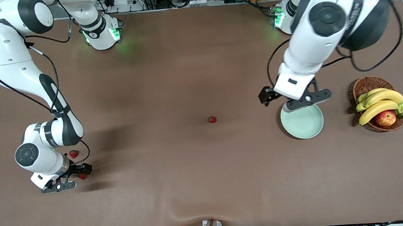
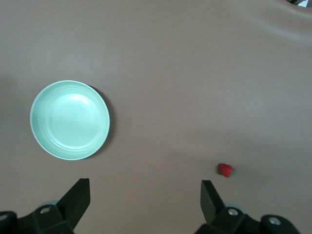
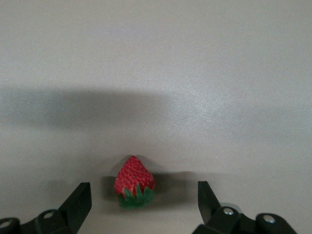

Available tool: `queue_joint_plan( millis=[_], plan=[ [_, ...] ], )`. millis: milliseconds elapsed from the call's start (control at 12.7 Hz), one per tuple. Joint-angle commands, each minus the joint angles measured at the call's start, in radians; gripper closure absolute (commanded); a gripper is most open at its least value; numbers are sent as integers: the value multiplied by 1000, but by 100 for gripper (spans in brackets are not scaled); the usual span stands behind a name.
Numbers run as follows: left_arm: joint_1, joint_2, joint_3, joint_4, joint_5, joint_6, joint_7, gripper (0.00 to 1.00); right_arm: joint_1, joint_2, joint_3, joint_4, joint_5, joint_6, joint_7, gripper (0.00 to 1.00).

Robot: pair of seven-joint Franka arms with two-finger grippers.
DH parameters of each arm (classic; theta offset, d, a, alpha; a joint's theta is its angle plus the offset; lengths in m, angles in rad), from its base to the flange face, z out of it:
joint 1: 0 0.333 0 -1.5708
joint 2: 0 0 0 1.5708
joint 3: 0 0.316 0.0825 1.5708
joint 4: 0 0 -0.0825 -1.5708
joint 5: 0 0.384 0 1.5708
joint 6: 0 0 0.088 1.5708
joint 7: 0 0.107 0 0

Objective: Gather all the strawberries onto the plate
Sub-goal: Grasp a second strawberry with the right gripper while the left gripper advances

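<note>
At the right arm's end of the bench [image 1: 178, 185], the right tool [image 1: 79, 173] is seen low over the brown cover, its fingers [image 3: 80, 200] standing apart on either side of a strawberry [image 3: 134, 182]. In the right wrist view that berry lies on the cover between the two fingers, touched by neither, green cap toward the camera. In the front view only a red edge of it [image 1: 83, 176] shows under the tool. A second strawberry [image 1: 73, 154] lies close by, a little farther from the front camera, just beside the right arm's wrist.

A third strawberry [image 1: 212, 119] lies alone near the middle of the bench, well apart from the other two and from the plate [image 1: 303, 122]; it is also seen in the left wrist view [image 2: 225, 170].

The plate, pale mint green, rests on the cover toward the left arm's end, with nothing in it [image 2: 69, 120]. The left tool [image 1: 285, 100] is held up in the air over the plate's edge nearest the arms' bases; its fingers [image 2: 78, 197] stand wide apart and nothing is held.

Nearer still to the left arm's end, a wicker basket [image 1: 366, 85] is noted beside the plate, apart from it, holding bananas [image 1: 380, 102] and an apple [image 1: 385, 118].
</note>
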Motion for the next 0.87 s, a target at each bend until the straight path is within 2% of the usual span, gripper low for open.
queue_joint_plan(
  millis=[0,237,316,631,710,789],
  plan=[
    [-32,50,5,51,28,13,-71,0,-11,18,13,27,2,1,15,28],
    [-52,79,5,65,78,13,-123,0,-11,16,13,27,5,1,18,84],
    [-55,83,4,65,83,14,-128,0,-11,18,13,27,5,1,18,97],
    [-77,87,4,65,84,16,-163,0,3,-10,23,27,42,-21,10,100],
    [-90,96,5,65,86,17,-180,0,18,-24,30,27,42,-59,10,100],
    [-94,102,5,64,97,19,-188,0,29,-48,64,33,42,-123,11,100]
  ],
)
